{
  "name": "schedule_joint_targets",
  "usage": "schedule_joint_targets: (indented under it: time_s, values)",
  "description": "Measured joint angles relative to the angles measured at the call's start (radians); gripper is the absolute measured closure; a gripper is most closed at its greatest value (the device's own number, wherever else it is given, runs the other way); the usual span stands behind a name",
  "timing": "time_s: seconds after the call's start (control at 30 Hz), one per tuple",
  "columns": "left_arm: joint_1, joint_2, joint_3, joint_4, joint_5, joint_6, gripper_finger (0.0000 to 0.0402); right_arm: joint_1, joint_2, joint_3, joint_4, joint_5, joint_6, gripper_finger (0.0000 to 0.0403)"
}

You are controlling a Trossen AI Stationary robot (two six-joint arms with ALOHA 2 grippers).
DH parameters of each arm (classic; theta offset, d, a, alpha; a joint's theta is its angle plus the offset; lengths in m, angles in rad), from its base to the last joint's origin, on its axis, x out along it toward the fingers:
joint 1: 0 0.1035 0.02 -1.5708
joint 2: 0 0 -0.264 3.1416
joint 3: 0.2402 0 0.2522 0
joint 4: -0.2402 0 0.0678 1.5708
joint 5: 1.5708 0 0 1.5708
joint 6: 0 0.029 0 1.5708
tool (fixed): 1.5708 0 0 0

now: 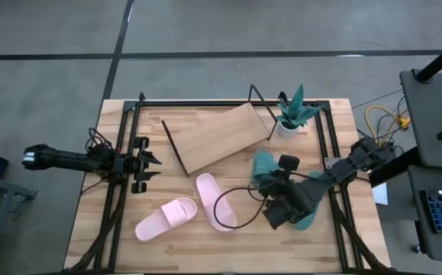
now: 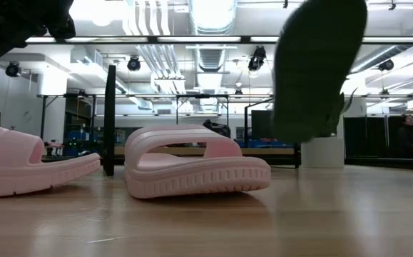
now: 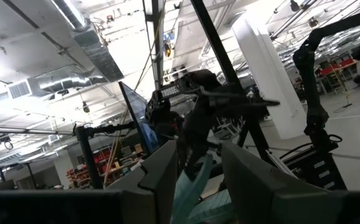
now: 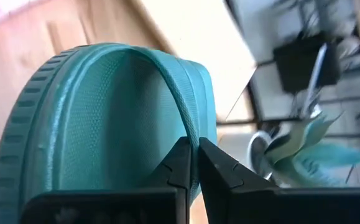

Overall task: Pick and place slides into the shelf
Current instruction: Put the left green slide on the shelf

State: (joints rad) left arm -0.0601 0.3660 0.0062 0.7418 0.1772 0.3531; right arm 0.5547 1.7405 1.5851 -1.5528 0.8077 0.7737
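Note:
A dark green slide [image 2: 320, 64] hangs clear of the table with my right gripper [image 4: 195, 146] shut on it, right of centre in the high view [image 1: 264, 166]. A second green patch [image 1: 309, 220] shows under that arm, mostly hidden. Two pink slides [image 1: 166, 218] [image 1: 215, 201] lie sole-down on the table's near middle. The shelf [image 1: 219, 137], a slanted light-wood board on a black wire frame, stands at the far middle. My left gripper [image 1: 150, 164] waits open at the table's left edge. My right gripper pinches the edge of the green slide's strap [image 4: 191, 127] between its two fingers, one on the footbed side and one on the strap's outer face. The fingers slant downward from the table's right. The slide hangs tilted, lifted clear of the table.
A potted plant in a white pot [image 1: 288, 122] stands at the far right, close to the shelf's right end. Black frame rails [image 1: 330, 145] run along the table's left and right sides. A black cable [image 1: 228, 200] loops over the right-hand pink slide.

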Motion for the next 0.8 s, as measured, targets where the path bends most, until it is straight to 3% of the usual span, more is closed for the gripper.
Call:
schedule_joint_targets:
  time_s: [0.13, 0.33, 0.53, 0.8]
  values:
    - [0.000, 0.000, 0.000, 0.000, 0.000, 0.000, 0.0288, 0.006, 0.001, 0.025, 0.049, 0.127, -0.114, 0.0390]
    - [0.000, 0.000, 0.000, 0.000, 0.000, 0.000, 0.0288, -0.009, 0.003, 0.019, 0.364, 0.284, -0.523, 0.0390]
    - [0.000, 0.000, 0.000, -0.001, 0.000, -0.009, 0.0288, -0.067, 0.003, -0.016, 0.728, 0.262, -0.963, 0.0390]
    - [0.000, -0.027, 0.002, -0.008, -0.003, -0.113, 0.0288, -0.188, 0.003, -0.150, 1.093, 0.148, -1.278, 0.0391]
